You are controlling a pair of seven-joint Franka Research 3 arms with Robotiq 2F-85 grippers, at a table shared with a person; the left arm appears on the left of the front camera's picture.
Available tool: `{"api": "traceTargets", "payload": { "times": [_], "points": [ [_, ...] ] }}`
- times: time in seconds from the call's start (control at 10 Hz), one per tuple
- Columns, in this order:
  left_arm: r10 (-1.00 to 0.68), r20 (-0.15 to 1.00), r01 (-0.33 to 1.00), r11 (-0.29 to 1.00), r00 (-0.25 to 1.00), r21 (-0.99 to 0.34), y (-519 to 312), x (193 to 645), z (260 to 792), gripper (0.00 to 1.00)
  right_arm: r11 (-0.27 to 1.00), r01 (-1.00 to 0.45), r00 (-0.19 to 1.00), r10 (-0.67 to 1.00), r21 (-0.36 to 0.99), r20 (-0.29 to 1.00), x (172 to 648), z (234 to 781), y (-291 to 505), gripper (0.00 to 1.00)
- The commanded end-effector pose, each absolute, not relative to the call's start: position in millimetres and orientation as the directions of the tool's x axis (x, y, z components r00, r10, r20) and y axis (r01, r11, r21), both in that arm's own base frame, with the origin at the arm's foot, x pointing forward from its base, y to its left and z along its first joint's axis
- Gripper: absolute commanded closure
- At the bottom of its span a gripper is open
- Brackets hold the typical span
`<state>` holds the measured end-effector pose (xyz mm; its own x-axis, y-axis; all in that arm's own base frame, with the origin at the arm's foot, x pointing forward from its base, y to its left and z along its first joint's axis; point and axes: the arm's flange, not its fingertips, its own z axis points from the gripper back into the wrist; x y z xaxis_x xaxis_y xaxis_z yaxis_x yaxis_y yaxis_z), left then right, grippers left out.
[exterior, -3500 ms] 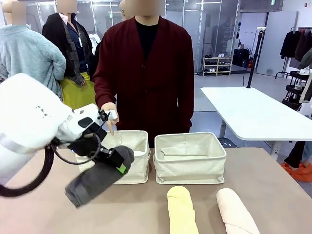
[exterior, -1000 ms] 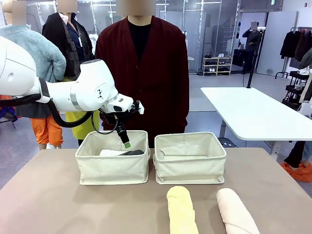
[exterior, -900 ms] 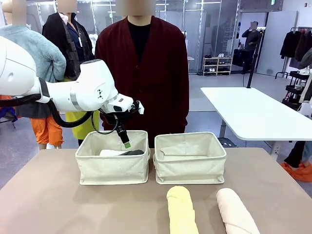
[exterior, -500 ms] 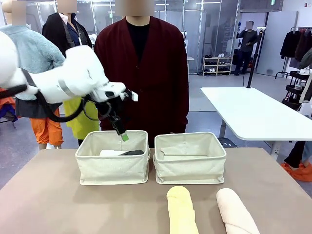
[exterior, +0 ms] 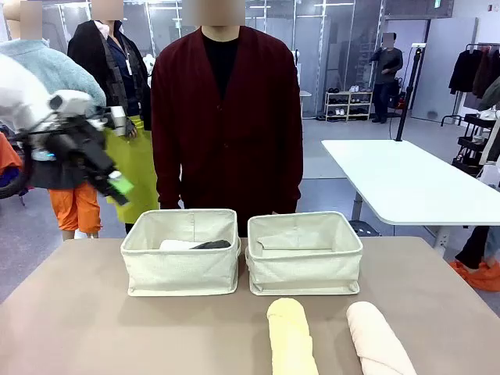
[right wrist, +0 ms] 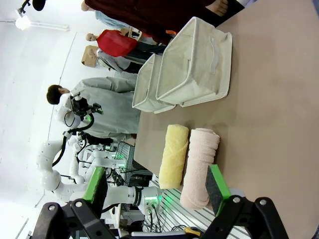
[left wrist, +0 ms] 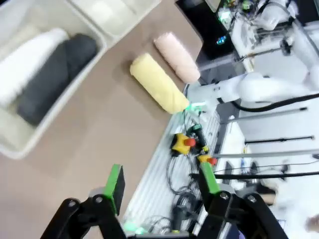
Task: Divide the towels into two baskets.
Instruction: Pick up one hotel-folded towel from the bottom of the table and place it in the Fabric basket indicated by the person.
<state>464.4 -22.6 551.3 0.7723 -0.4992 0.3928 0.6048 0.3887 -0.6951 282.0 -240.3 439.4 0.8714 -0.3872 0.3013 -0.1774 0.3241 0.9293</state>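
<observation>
Bright, even room light, soft shadows; the left gripper (exterior: 119, 187) is motion-blurred in the front view, everything ahead of it smeared in its wrist view; both wrist views bow at the edges

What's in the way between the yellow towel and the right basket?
Nothing visible. The yellow towel lies just in front of the right basket, with a bare strip of table between them.
</observation>
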Motion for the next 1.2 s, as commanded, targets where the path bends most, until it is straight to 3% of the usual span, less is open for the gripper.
{"api": "traceTargets", "payload": {
  "times": [0.0, 0.3, 0.5, 0.8, 1.0, 1.1],
  "points": [
    [-0.300, 0.396, 0.486, 0.355, 0.868, -0.798, 14, 436, 537, 0.24, 0.324, -0.189, 0.871, -0.381, 0.927, 0.310, 279, 442, -240, 0.00],
    [-0.022, 0.365, 0.360, 0.229, 0.931, -0.905, 111, 390, 490, 0.24, 0.324, -0.189, 0.871, -0.381, 0.927, 0.310, 279, 442, -240, 0.00],
    [0.069, 0.427, 0.423, 0.061, 0.902, -0.904, 171, 372, 467, 0.24, 0.324, -0.189, 0.871, -0.381, 0.927, 0.310, 279, 442, -240, 0.00],
    [0.062, 0.445, 0.443, 0.046, 0.893, -0.895, 227, 366, 455, 0.24, 0.324, -0.189, 0.871, -0.381, 0.927, 0.310, 279, 442, -240, 0.00],
    [0.084, 0.446, 0.435, 0.121, 0.891, -0.892, 229, 404, 457, 0.24, 0.324, -0.189, 0.871, -0.381, 0.927, 0.310, 279, 442, -240, 0.00],
    [0.106, 0.428, 0.422, 0.072, 0.898, -0.904, 227, 359, 450, 0.24, 0.324, -0.189, 0.871, -0.381, 0.927, 0.310, 279, 442, -240, 0.00]
  ]
}}
